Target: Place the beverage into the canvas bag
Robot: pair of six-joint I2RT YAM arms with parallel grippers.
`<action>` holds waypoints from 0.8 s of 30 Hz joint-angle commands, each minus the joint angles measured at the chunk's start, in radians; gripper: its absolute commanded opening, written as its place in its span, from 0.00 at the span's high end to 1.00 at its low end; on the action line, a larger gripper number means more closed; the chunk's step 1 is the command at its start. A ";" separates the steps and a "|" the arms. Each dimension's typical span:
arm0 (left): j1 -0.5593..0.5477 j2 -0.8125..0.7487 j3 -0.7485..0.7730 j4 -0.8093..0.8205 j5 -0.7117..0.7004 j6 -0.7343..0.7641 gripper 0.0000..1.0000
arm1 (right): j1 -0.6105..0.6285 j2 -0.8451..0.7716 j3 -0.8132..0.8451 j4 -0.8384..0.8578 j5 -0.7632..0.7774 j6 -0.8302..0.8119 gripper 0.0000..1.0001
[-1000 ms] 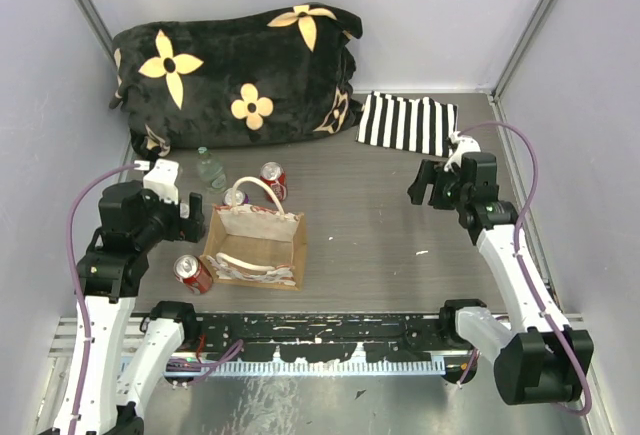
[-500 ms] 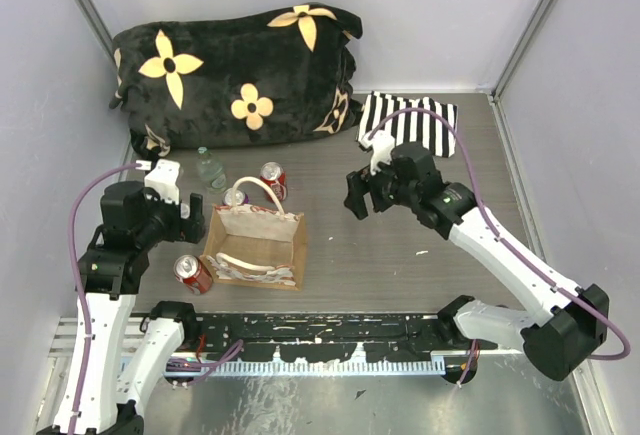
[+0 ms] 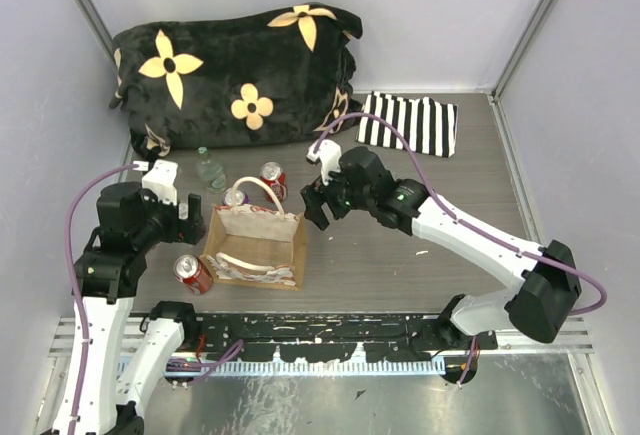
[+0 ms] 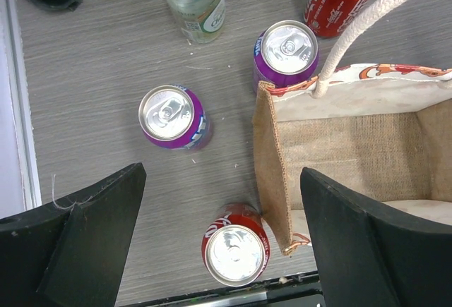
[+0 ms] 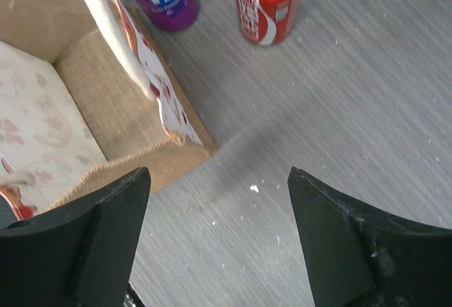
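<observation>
The canvas bag (image 3: 262,243) stands upright, mouth open, on the grey worktop (image 3: 380,267), left of centre. Drinks stand around it. A purple can (image 4: 286,48) touches its far left corner, with a red can (image 3: 273,180) just behind and a clear bottle (image 3: 209,169) farther left. A second purple can (image 4: 172,116) and a second red can (image 4: 235,244) stand off its left side. The left pincer (image 4: 222,174) hangs spread wide over that left edge, holding nothing. The right pincer (image 5: 217,176), also spread and empty, hovers beside the bag's far right corner.
</observation>
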State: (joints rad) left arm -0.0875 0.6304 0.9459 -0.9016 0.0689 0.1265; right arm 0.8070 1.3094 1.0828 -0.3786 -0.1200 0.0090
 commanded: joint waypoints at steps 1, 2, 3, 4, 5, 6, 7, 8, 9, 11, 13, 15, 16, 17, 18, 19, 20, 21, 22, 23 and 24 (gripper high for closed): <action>0.003 -0.008 0.044 -0.011 0.006 0.002 0.02 | 0.022 0.039 0.108 0.098 0.021 -0.009 0.15; 0.003 -0.008 0.044 -0.012 0.005 0.002 0.02 | 0.027 0.051 0.120 0.102 0.015 -0.009 0.15; 0.003 -0.006 0.044 -0.011 0.006 0.002 0.02 | 0.031 0.065 0.127 0.104 0.006 -0.015 0.15; 0.003 -0.006 0.043 -0.011 0.005 0.002 0.02 | 0.035 0.080 0.135 0.104 -0.007 -0.020 0.15; 0.003 -0.006 0.044 -0.012 0.005 0.002 0.02 | 0.038 0.093 0.140 0.104 -0.022 -0.027 0.15; 0.004 -0.005 0.044 -0.012 0.005 0.002 0.02 | 0.041 0.104 0.143 0.108 -0.038 -0.032 0.15; 0.003 -0.004 0.044 -0.012 0.005 0.002 0.02 | 0.045 0.114 0.142 0.116 -0.060 -0.034 0.15; 0.003 -0.005 0.045 -0.012 0.005 0.002 0.02 | 0.047 0.123 0.141 0.125 -0.069 -0.034 0.15; 0.003 -0.005 0.044 -0.011 0.005 0.002 0.02 | 0.049 0.131 0.141 0.134 -0.085 -0.035 0.15; 0.003 -0.004 0.044 -0.011 0.006 0.004 0.02 | 0.053 0.154 0.142 0.149 -0.110 -0.036 0.15; 0.003 -0.002 0.042 -0.012 0.007 0.004 0.02 | 0.055 0.174 0.146 0.162 -0.141 -0.037 0.15; 0.003 0.001 0.045 -0.011 0.009 0.005 0.02 | 0.057 0.192 0.149 0.174 -0.174 -0.038 0.15; 0.003 0.002 0.046 -0.011 0.008 0.007 0.02 | 0.058 0.201 0.150 0.181 -0.191 -0.038 0.15; 0.003 0.003 0.047 -0.011 0.009 0.008 0.02 | 0.059 0.209 0.150 0.188 -0.202 -0.038 0.15; 0.003 0.003 0.047 -0.011 0.009 0.010 0.02 | 0.061 0.218 0.150 0.193 -0.208 -0.038 0.15; 0.003 0.003 0.047 -0.011 0.008 0.011 0.02 | 0.062 0.229 0.153 0.194 -0.213 -0.038 0.15; 0.003 0.004 0.046 -0.011 0.008 0.011 0.02 | 0.063 0.239 0.156 0.195 -0.217 -0.039 0.15; 0.003 0.005 0.046 -0.010 0.008 0.012 0.02 | 0.063 0.251 0.158 0.194 -0.222 -0.042 0.15; 0.003 0.005 0.045 -0.010 0.008 0.012 0.02 | 0.063 0.262 0.159 0.194 -0.225 -0.042 0.16; 0.003 0.005 0.045 -0.011 0.009 0.012 0.02 | 0.064 0.275 0.160 0.194 -0.224 -0.044 0.16; 0.003 0.004 0.045 -0.010 0.009 0.012 0.02 | 0.064 0.286 0.162 0.195 -0.224 -0.046 0.16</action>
State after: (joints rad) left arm -0.0875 0.6338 0.9638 -0.9108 0.0689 0.1284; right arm 0.8635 1.5681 1.1946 -0.2440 -0.3050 -0.0212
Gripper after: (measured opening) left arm 0.979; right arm 0.845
